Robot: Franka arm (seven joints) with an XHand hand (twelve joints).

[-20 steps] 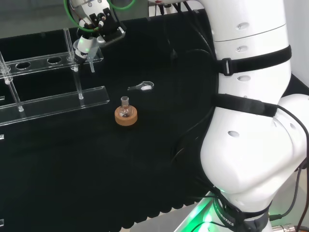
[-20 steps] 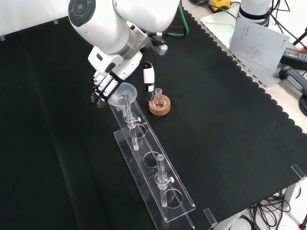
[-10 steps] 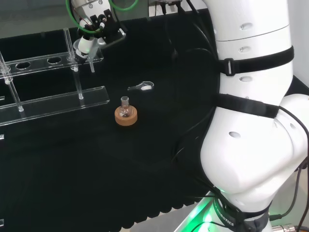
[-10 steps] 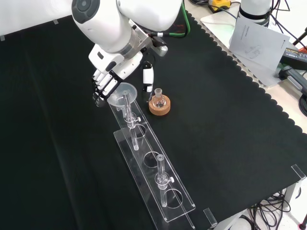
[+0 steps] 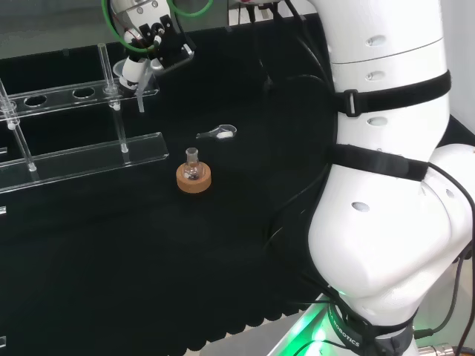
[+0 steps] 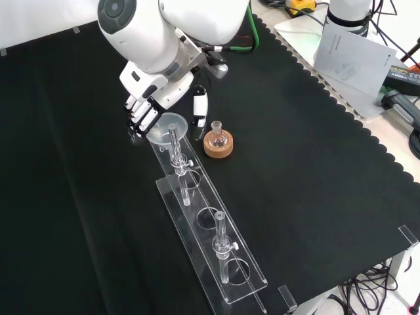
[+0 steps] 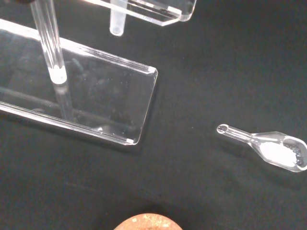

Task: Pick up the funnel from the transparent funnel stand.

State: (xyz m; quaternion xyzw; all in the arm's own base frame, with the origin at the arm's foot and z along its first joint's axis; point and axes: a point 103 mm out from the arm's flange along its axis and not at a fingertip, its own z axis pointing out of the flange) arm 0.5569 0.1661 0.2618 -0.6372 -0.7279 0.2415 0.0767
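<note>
The cork ring (image 7: 144, 222) is cut off by the wrist view's edge.

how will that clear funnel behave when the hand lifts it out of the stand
The funnel looks like thin clear glass or plastic, so probably light, rigid, perhaps fragile. Its smooth cone may slip between the hand's fingers. Its long stem hangs through the stand, so lifting askew could catch.

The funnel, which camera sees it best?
The front view. There the funnel shows whole: its round bowl at the end of the clear stand, its stem running down, the hand right beside it. The head view shows it small and half covered by the hand. The wrist view catches just the stem tip.
</note>
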